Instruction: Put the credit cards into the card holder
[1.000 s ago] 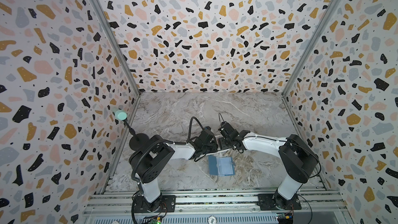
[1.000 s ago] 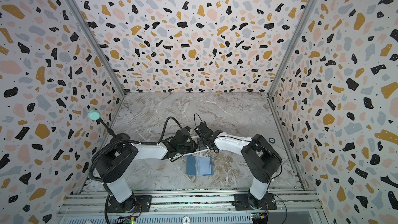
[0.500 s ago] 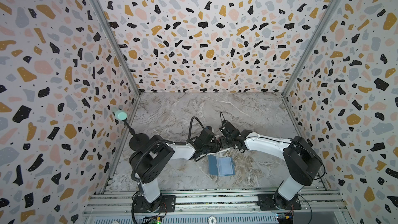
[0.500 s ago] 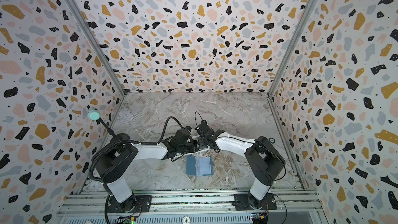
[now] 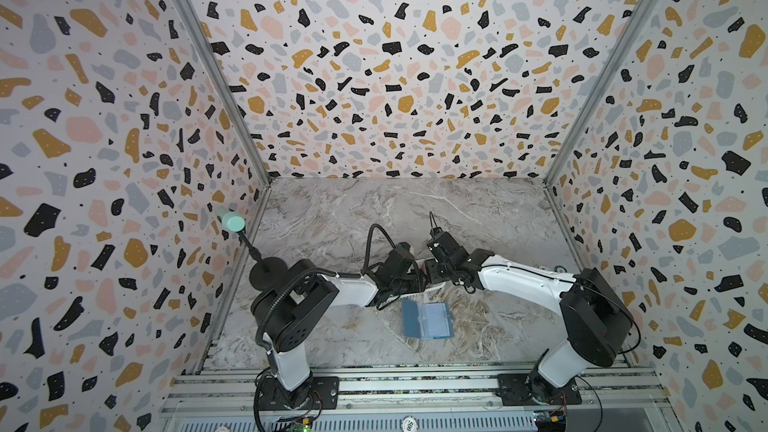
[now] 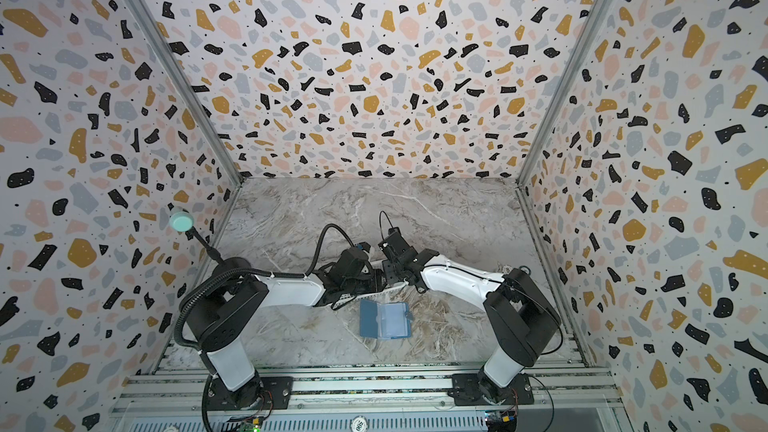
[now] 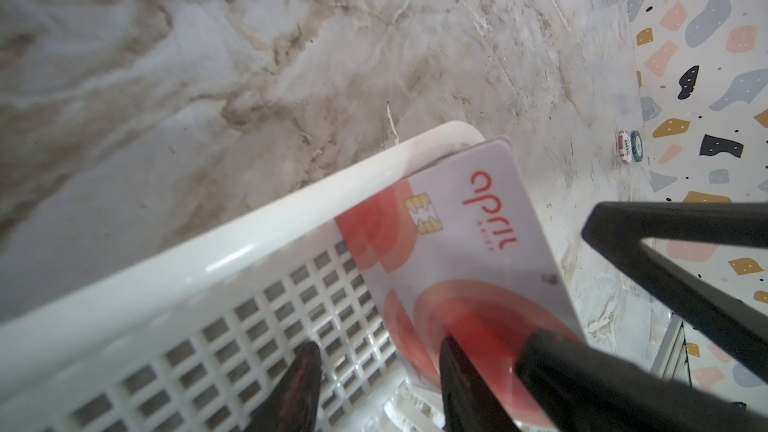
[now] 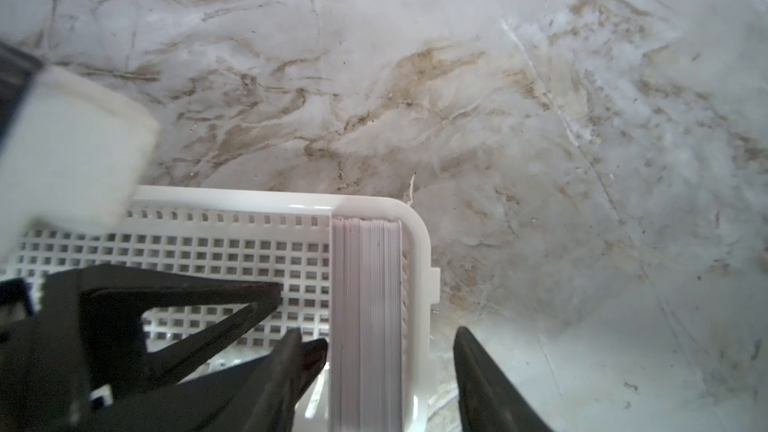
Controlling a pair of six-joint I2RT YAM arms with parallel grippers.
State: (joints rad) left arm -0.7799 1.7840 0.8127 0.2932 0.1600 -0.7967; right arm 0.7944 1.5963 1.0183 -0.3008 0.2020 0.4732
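Note:
The slate-blue card holder (image 5: pixel 427 320) (image 6: pixel 385 320) lies open on the marble floor, apart from both arms. A stack of credit cards (image 7: pixel 469 243) (image 8: pixel 365 305) stands on edge against the end wall of a white slotted basket (image 7: pixel 232 238) (image 8: pixel 257 199). The front card is pale with red-orange circles. My left gripper (image 7: pixel 382 384) is open inside the basket with nothing between its fingers; one fingertip (image 7: pixel 461 367) stands in front of the card face. My right gripper (image 8: pixel 386 371) is open astride the stack and the basket wall, with one finger inside and one outside.
In both top views the two wrists meet over the basket (image 6: pixel 392 288) and hide most of it. Two poker chips (image 7: pixel 629 147) stand by the right wall. A teal-headed gooseneck stand (image 5: pixel 232 220) rises at the left wall.
My left gripper's jaws have spread apart. My right gripper's jaws have narrowed a little around the stack. Both arms stay at the basket.

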